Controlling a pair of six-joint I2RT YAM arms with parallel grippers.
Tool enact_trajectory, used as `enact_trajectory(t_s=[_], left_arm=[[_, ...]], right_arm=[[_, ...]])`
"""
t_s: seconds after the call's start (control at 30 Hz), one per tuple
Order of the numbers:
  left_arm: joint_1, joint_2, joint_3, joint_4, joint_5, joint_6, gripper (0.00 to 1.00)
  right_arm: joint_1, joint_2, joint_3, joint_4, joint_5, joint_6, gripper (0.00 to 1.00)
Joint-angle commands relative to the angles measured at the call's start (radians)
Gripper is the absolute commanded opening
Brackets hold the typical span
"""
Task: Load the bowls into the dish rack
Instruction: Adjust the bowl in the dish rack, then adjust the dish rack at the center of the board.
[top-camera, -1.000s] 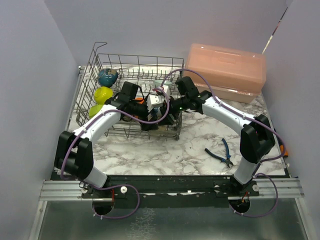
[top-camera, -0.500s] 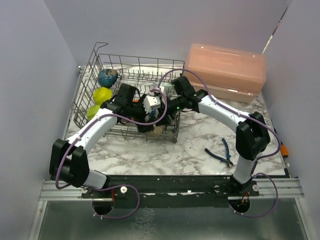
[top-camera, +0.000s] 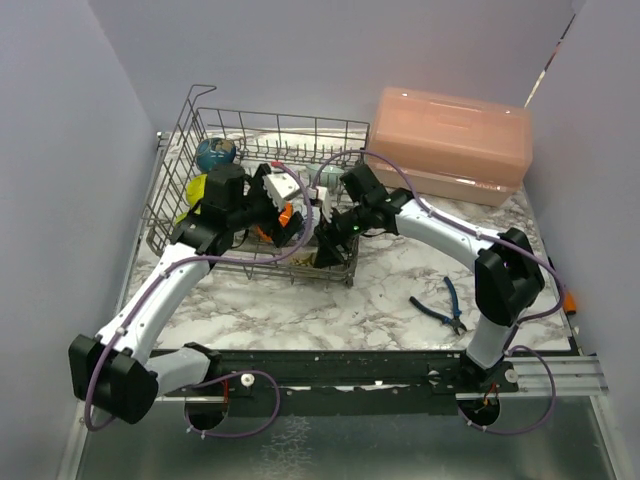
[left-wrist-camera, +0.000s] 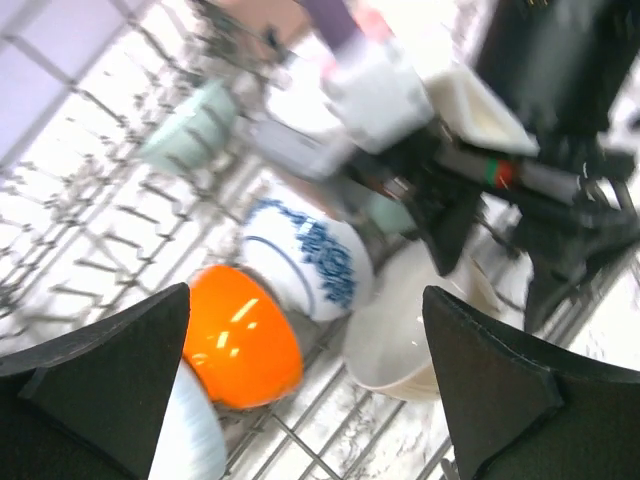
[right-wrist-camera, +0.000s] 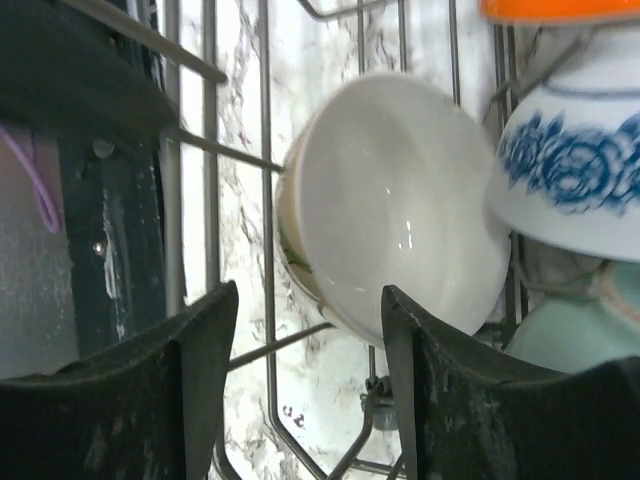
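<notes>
Both arms are reaching into the dish rack (top-camera: 172, 195), which sits at the back left of the marble table (top-camera: 300, 310).

Left gripper (left-wrist-camera: 306, 298) is spread wide with nothing between its fingers – it's hovering over a cluster of bowls standing on edge in the wires. From its camera I can see the orange bowl (left-wrist-camera: 240, 345), the blue-patterned bowl (left-wrist-camera: 305, 255) pressed right up beside it, a white bowl (left-wrist-camera: 410, 325) next to that one, and the pale teal bowl (left-wrist-camera: 190, 125) further off, blurry.

Right gripper (right-wrist-camera: 308, 290) also has its fingers parted, not clamped on anything. The white bowl sits just past its fingertips, propped on its rim against a rack wire. One finger overlaps the bowl's edge in the wrist view – I can't tell if it's actually touching.

Over at the rack's far left end, the dark blue bowl (top-camera: 215, 153) and a lime-yellow bowl (top-camera: 197, 187) are already in.

Outside the rack there's a pink lidded box (top-camera: 450, 140) at the back right and blue-handled pliers (top-camera: 440, 305) lying on the marble near the right arm.
</notes>
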Motion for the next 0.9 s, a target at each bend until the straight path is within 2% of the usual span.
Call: enact_trajectory(t_s=[0.0, 0.1, 0.2, 0.3, 0.57, 0.7, 0.87], left_arm=[[0.008, -0.099, 0.001, 0.121, -0.283, -0.244, 0.99], [0.007, -0.180, -0.013, 0.120, -0.441, -0.357, 0.99], [0.007, -0.266, -0.031, 0.106, -0.675, -0.548, 0.99], [0.008, -0.329, -0.022, 0.035, -0.792, -0.647, 0.99], [0.007, -0.335, 0.081, -0.485, -1.137, -1.043, 0.98], [0.008, -0.303, 0.066, -0.671, -1.217, -1.215, 0.97], [0.020, -0.305, -0.021, -0.719, -1.230, -1.361, 0.93]], right_arm=[[0.000, -0.062, -0.062, 0.031, 0.118, 0.122, 0.66], [-0.027, -0.117, -0.089, 0.110, 0.249, 0.237, 0.68], [-0.070, -0.152, -0.086, 0.143, 0.324, 0.308, 0.68], [-0.098, -0.168, -0.068, 0.162, 0.417, 0.356, 0.68], [-0.194, -0.110, -0.004, 0.152, 0.602, 0.447, 0.65], [-0.204, -0.038, 0.056, 0.102, 0.660, 0.444, 0.62], [-0.210, 0.017, 0.074, 0.078, 0.690, 0.454, 0.59]])
